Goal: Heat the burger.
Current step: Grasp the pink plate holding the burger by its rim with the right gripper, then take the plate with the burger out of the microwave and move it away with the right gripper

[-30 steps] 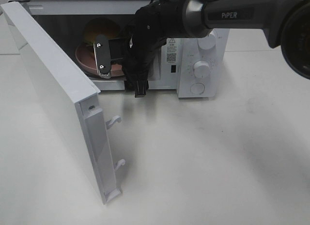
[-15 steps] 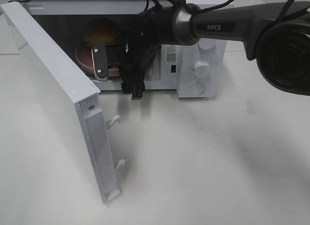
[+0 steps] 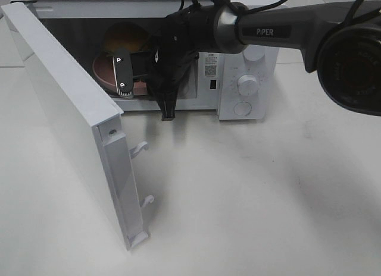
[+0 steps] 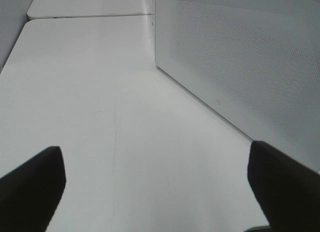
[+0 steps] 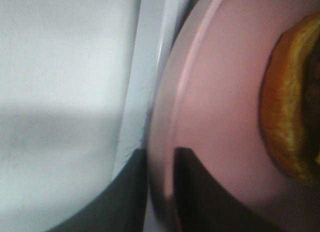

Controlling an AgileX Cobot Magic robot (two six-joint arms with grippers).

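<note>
Jaws of the right gripper (image 5: 160, 159) pinch the rim of the pink plate (image 5: 220, 92) carrying the burger (image 5: 282, 122) inside the open microwave (image 3: 265, 91) on the counter (image 3: 268, 198), while the left gripper (image 4: 157, 187) jaws stand spread over the bare counter.

The high camera looks down into the open microwave (image 3: 247, 85); the right wrist camera is very near its plate (image 5: 220, 92); the left faces along the surface (image 4: 100, 117).

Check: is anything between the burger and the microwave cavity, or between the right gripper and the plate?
Only the plate, between the burger and the cavity floor. The white microwave has its door swung wide left; the golden-bunned burger on the pink round plate sits inside the cavity mouth. The right gripper straddles the plate's rim with nothing between.
</note>
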